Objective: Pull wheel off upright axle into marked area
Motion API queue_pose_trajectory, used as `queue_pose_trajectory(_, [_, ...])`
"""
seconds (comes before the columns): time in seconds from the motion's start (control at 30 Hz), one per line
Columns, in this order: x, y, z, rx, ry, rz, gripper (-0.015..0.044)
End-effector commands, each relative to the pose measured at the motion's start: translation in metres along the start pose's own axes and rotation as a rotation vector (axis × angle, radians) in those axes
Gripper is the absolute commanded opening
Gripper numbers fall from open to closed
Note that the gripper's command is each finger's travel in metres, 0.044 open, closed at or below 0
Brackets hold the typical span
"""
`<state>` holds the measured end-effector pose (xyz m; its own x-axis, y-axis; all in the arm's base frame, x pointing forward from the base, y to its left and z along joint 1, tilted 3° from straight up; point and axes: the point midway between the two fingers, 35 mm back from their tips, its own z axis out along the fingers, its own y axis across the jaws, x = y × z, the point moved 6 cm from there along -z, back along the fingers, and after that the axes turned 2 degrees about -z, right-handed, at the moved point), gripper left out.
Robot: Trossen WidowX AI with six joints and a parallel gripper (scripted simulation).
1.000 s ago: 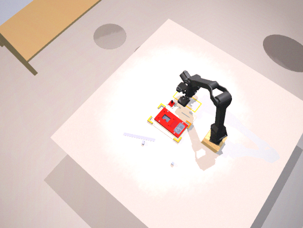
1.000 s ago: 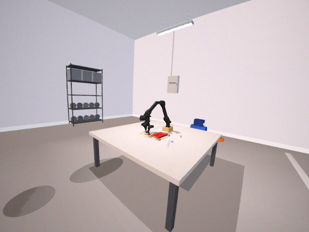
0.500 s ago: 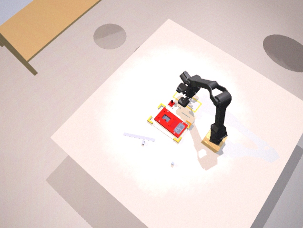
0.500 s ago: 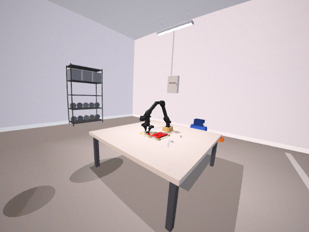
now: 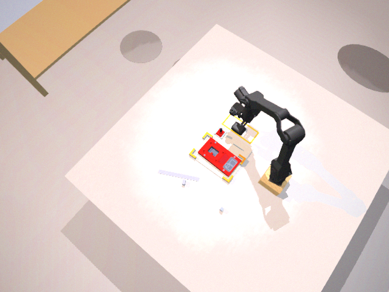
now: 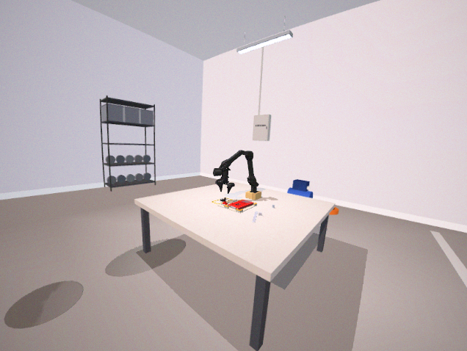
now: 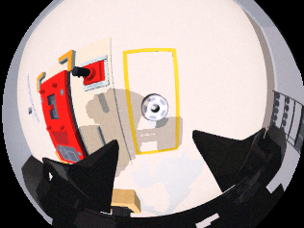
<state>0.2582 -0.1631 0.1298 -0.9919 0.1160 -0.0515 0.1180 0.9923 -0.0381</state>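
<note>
Wheel (image 7: 155, 108) below; jaws (image 5: 241, 120) (image 6: 225, 192) spread wide, pointing down, arm (image 5: 265, 105) (image 6: 249, 154) arched.

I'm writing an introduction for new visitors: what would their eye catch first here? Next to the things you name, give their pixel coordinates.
Probably the bright red plate (image 5: 224, 160) (image 6: 241, 204) (image 7: 60, 110) lying between yellow corner marks on the pale table. Next, the black arm (image 5: 265, 105) (image 6: 250, 166) arching over it from a wooden block (image 5: 270, 186) (image 6: 252, 195) (image 7: 126, 198), its open hand (image 5: 241, 120) (image 6: 225, 187) (image 7: 155, 138) above a yellow outline (image 5: 227, 119) (image 7: 177, 86).
</note>
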Motion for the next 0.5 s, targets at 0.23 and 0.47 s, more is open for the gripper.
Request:
queue_pose_trajectory(0.23, [0.064,0.031,-0.041,0.002,-0.011,-0.004,0.044])
queue_pose_trajectory(0.47, [0.065,0.031,-0.042,0.002,-0.011,-0.004,0.044])
